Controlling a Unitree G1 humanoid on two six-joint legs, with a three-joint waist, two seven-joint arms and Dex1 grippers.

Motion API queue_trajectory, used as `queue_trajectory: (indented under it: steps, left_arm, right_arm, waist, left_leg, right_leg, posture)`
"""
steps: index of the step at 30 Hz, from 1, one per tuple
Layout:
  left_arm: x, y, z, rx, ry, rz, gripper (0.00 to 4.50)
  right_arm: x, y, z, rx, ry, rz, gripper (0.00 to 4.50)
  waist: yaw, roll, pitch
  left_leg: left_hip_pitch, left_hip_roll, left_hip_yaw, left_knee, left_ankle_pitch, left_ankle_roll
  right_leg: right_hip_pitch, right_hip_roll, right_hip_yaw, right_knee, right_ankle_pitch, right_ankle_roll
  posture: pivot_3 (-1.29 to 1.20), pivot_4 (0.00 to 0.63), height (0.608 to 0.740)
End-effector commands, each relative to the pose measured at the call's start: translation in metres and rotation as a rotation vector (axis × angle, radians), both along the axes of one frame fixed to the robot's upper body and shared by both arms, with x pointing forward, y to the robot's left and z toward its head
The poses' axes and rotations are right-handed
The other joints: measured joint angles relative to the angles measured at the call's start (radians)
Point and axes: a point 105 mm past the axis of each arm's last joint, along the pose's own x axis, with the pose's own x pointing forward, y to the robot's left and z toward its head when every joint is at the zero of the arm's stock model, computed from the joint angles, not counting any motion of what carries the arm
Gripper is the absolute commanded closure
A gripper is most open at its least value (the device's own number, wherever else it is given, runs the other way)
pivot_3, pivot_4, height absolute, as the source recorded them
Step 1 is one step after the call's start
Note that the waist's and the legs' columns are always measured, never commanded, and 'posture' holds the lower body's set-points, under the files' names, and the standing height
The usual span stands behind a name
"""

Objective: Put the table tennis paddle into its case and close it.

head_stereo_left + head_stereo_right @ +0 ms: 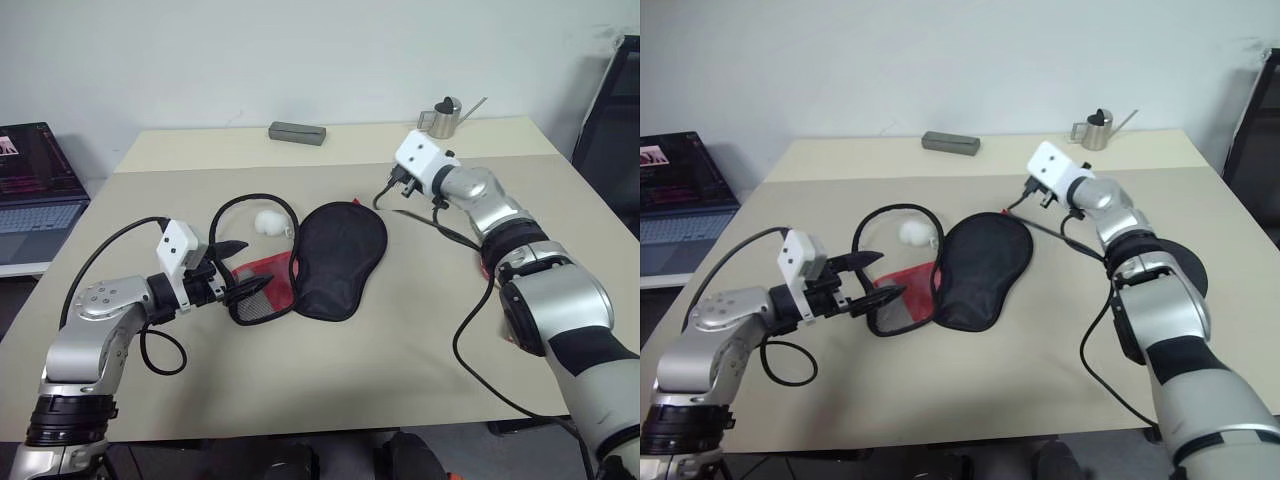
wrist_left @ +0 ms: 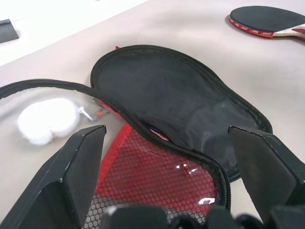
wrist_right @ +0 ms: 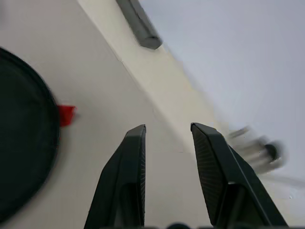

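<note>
The case (image 1: 340,255), a black paddle-shaped pouch, lies mid-table with its zip open. Its red mesh panel (image 1: 266,287) is folded out to the left, beside a white fluffy ball (image 1: 270,222). My left gripper (image 1: 240,272) stands wide open at the red mesh edge, its fingers (image 2: 71,176) to either side of the panel. My right gripper (image 1: 386,190) hovers above the table just past the case's upper right end, fingers (image 3: 131,162) apart with nothing between them. The table tennis paddle (image 2: 267,19) lies flat on the table to the right, mostly hidden behind my right forearm (image 1: 1188,262).
A grey rectangular box (image 1: 297,132) and a metal pot with a long spout (image 1: 445,117) stand near the table's far edge. A laptop (image 1: 35,195) sits off the table to the left. A dark chair (image 1: 612,110) stands at the far right.
</note>
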Motion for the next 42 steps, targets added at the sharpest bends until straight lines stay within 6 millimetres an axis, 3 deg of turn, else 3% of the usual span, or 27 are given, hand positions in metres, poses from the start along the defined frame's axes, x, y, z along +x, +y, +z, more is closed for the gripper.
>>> queue_trajectory:
  steps: [1,2,5,10,15,27,42]
  left_arm:
    - [-0.002,-0.005,0.010,0.000,-0.040,-0.034,0.00]
    - [-0.002,-0.005,0.010,0.000,-0.039,-0.037,0.00]
    - [-0.002,-0.005,0.011,-0.002,-0.033,-0.052,0.00]
    - [-0.001,-0.010,0.017,-0.019,-0.033,-0.093,0.00]
    - [-0.002,-0.013,0.021,-0.038,-0.022,-0.129,0.00]
    - [-0.003,-0.002,0.024,-0.028,-0.012,-0.107,0.00]
    - [-0.006,0.000,0.022,-0.036,-0.013,-0.084,0.00]
  right_arm:
    - [-0.023,-0.003,-0.015,0.158,0.197,0.104,2.91]
    - [-0.032,-0.005,-0.020,0.186,0.231,0.109,2.91]
    - [-0.071,-0.003,-0.035,0.254,0.357,0.144,2.33]
    - [-0.121,0.008,-0.048,0.408,0.567,0.140,0.64]
    - [-0.140,0.017,-0.062,0.530,0.710,0.081,0.64]
    - [-0.116,0.034,-0.088,0.623,0.726,-0.052,0.64]
    - [-0.111,0.083,-0.080,0.706,0.773,0.054,0.64]
  waist:
    - [0.001,0.000,0.000]
    - [0.002,0.000,0.000]
    - [0.005,0.000,0.000]
    - [0.001,0.000,0.000]
    - [0.008,-0.001,-0.001]
    - [0.013,-0.001,-0.001]
    - [0.010,-0.001,-0.001]
  left_leg:
    - [0.000,0.000,0.000,0.000,0.000,0.000]
    - [0.000,0.000,0.000,0.000,0.000,0.000]
    - [-0.002,0.000,-0.001,0.000,0.000,0.000]
    - [-0.001,0.001,0.000,0.000,0.000,0.000]
    - [-0.001,0.004,0.000,0.001,-0.001,0.002]
    - [0.000,0.009,0.003,0.002,0.000,-0.001]
    - [0.000,0.011,0.003,0.002,0.001,-0.001]
  right_leg:
    - [0.000,0.000,0.000,0.000,0.000,0.000]
    - [0.000,0.000,0.000,0.000,0.000,0.000]
    - [-0.002,0.000,-0.001,0.000,0.000,0.000]
    - [-0.002,0.000,0.001,0.001,0.001,-0.001]
    - [-0.001,0.002,-0.001,0.001,0.002,-0.002]
    - [-0.001,0.007,0.000,0.001,0.005,-0.004]
    - [-0.002,0.010,0.000,0.001,0.006,-0.006]
  posture:
    - [0.00,0.150,0.740]
    - [0.00,0.150,0.740]
    - [0.00,0.150,0.740]
    - [0.00,0.150,0.740]
    - [0.00,0.150,0.740]
    - [0.00,0.150,0.740]
    - [0.00,0.150,0.740]
